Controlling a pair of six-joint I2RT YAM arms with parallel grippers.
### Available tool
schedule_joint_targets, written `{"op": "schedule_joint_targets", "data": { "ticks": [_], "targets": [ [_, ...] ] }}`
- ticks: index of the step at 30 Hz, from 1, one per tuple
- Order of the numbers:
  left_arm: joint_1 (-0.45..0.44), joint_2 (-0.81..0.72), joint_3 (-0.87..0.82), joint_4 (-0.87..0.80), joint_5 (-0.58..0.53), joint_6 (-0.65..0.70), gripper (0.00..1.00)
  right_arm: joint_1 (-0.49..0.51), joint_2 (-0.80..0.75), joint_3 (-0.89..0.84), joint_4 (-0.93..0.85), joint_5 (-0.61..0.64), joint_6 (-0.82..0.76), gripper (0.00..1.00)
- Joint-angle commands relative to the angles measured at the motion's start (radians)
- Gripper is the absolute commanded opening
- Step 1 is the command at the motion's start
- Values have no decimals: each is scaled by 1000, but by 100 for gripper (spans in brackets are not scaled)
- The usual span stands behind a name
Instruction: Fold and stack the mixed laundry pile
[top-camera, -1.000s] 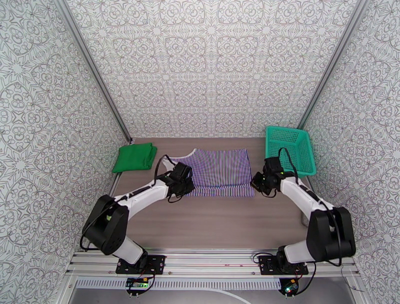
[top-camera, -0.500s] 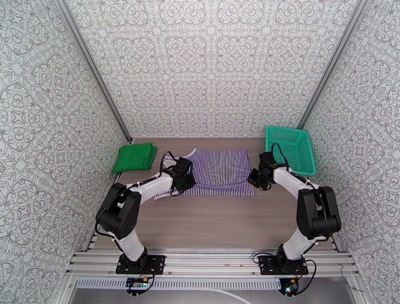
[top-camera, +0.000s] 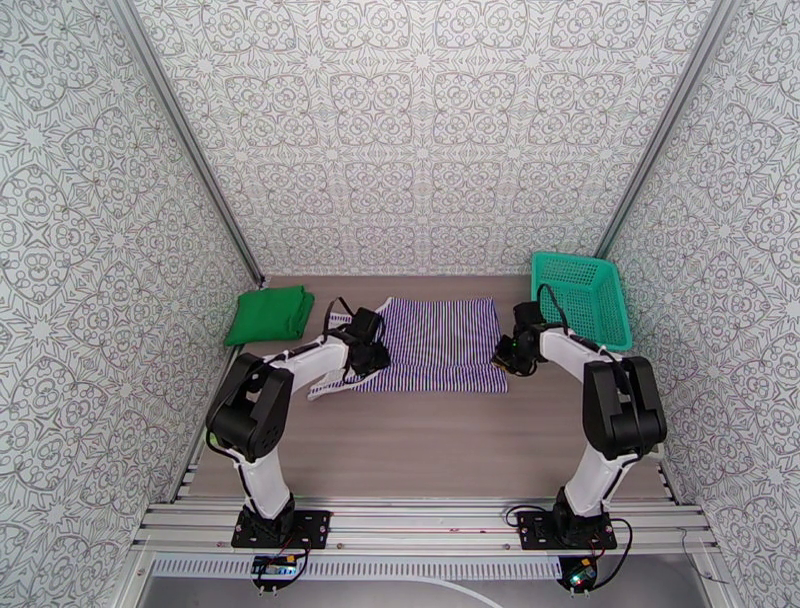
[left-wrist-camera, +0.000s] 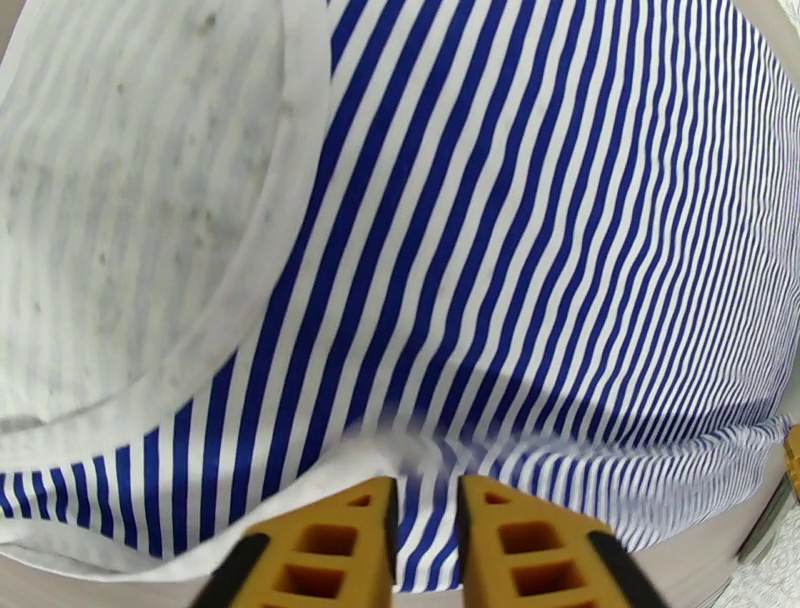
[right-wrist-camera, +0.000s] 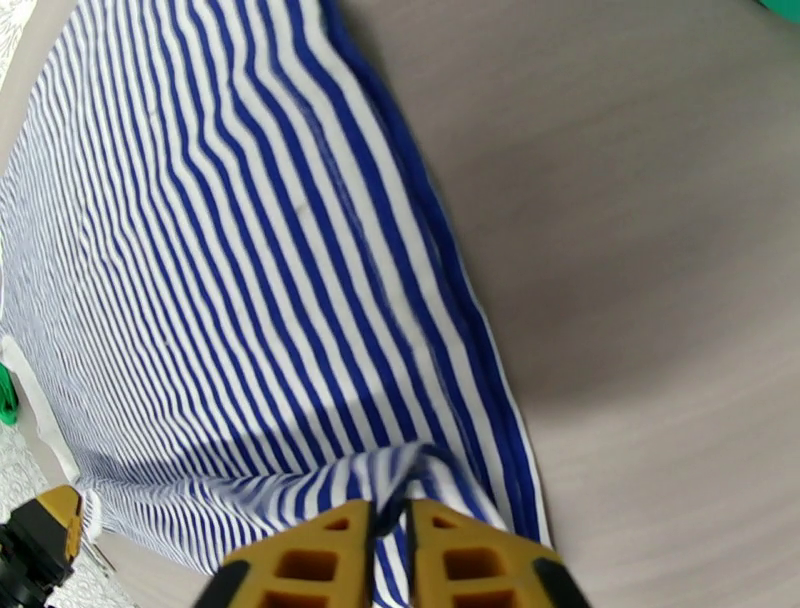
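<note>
- Well, my left jaws are nearly pressed together. Their yellow fingertips (left-wrist-camera: 340, 545) pinch a bunched fold of the striped top (left-wrist-camera: 520, 250) at its near-left edge.
- My right jaws are likewise closed to a slit. Their yellow fingertips (right-wrist-camera: 470, 550) grip a puckered fold at the near-right corner of the top (right-wrist-camera: 230, 250), just beside its dark blue side edge.
- From above, the striped top (top-camera: 440, 340) lies spread flat across the back middle of the tabletop (top-camera: 440, 440), stripes running front to back. Both my wrists are low over its near corners.
- A strip of white trim (top-camera: 325, 385) trails off the near-left corner onto the bare wood.
- The green T-shirt (top-camera: 270, 314) sits folded at the back left, apart from the striped top and touching neither arm.
- The teal basket (top-camera: 585, 300) stands at the back right, just beyond my right arm and clear of the cloth.
- Through my left wrist camera, the top's pale inner face shows inside an opening edged by the white trim (left-wrist-camera: 300, 130).
- Through my right wrist camera, bare tabletop (right-wrist-camera: 650, 250) lies to the right of the cloth.
</note>
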Motion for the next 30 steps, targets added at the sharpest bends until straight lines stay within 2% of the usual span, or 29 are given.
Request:
{"op": "schedule_joint_targets", "data": {
  "ticks": [1, 8, 14, 19, 24, 25, 30],
  "targets": [
    [14, 24, 40, -27, 7, 24, 32, -14, 33, 43, 20, 20, -4, 24],
    [23, -14, 76, -70, -14, 68, 35, -41, 37, 91, -16, 45, -36, 35],
    [-14, -123, 57, -119, 14, 172, 35, -45, -78, 86, -84, 94, -83, 38],
    [-69, -121, 0, -45, 111, 198, 27, 18, -140, -12, -28, 26, -66, 34],
    [-88, -15, 31, 11, 160, 208, 20, 58, -80, -54, 57, -21, -42, 28],
    [-87, 10, 48, 14, 192, 216, 20, 58, -62, -55, 73, -23, -41, 27],
    [-73, 111, 91, 21, 200, 228, 20, 55, 22, -22, 79, 48, -68, 22]
  ]
}}
